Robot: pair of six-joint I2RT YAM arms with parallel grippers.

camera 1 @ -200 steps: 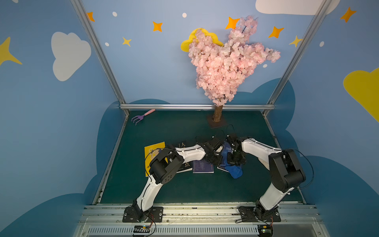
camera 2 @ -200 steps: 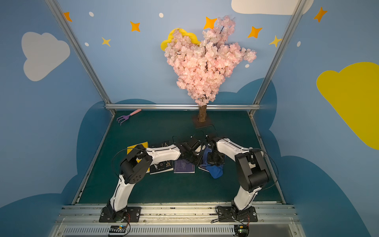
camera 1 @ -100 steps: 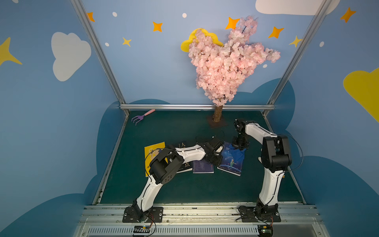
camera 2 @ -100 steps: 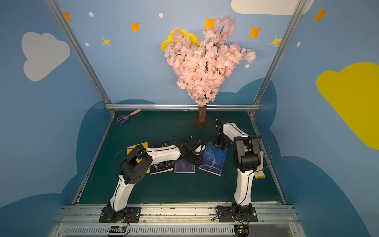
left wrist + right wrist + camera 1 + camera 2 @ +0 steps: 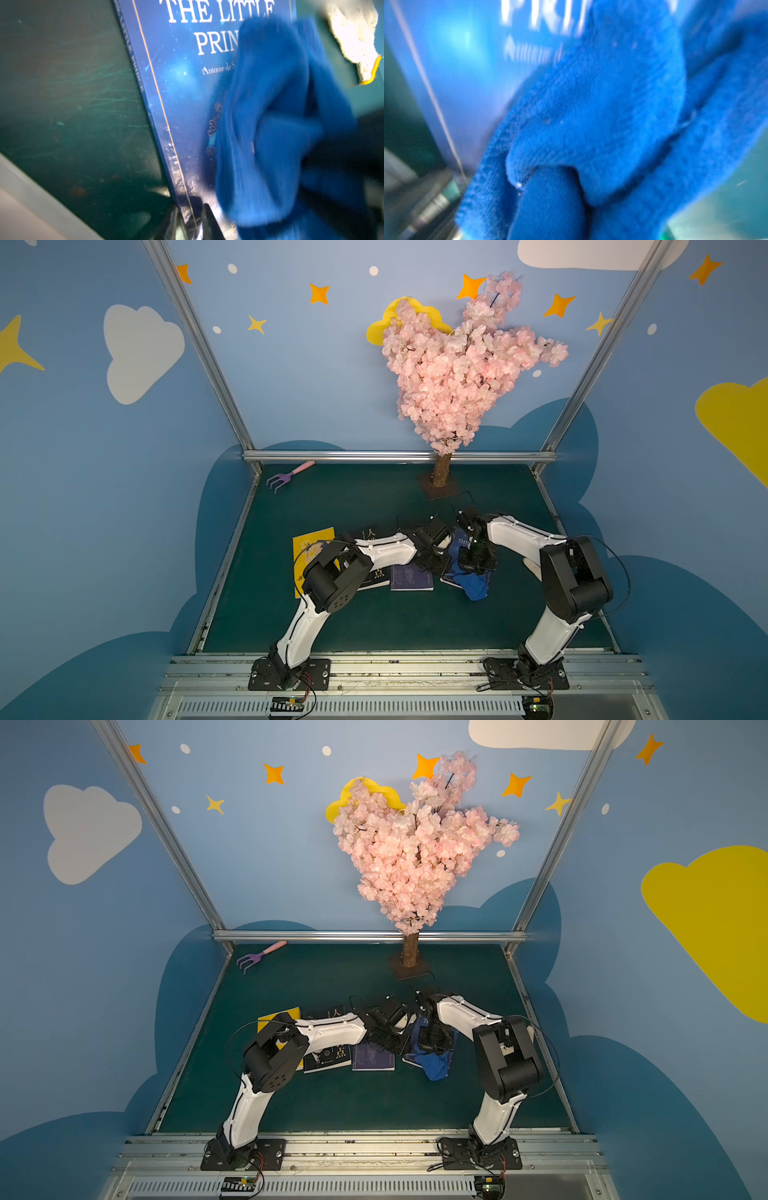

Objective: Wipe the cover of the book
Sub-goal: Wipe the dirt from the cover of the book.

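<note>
Right gripper (image 5: 473, 572), closed tight on a crumpled blue microfibre cloth (image 5: 591, 124), was pressed onto the blue 'Little Prince' paperback book (image 5: 180, 83) on the dark green mat (image 5: 374, 626). Left gripper (image 5: 190, 222) was clamped narrowly on its spine edge. Risk judged: book dragged loose by cloth friction. Right fingertips were buried in cloth; contact patch was blurred.

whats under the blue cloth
The blue cloth covers part of the front cover of the blue book, The Little Prince. It hides the ends of the title and author line; the spine side shows.
</note>
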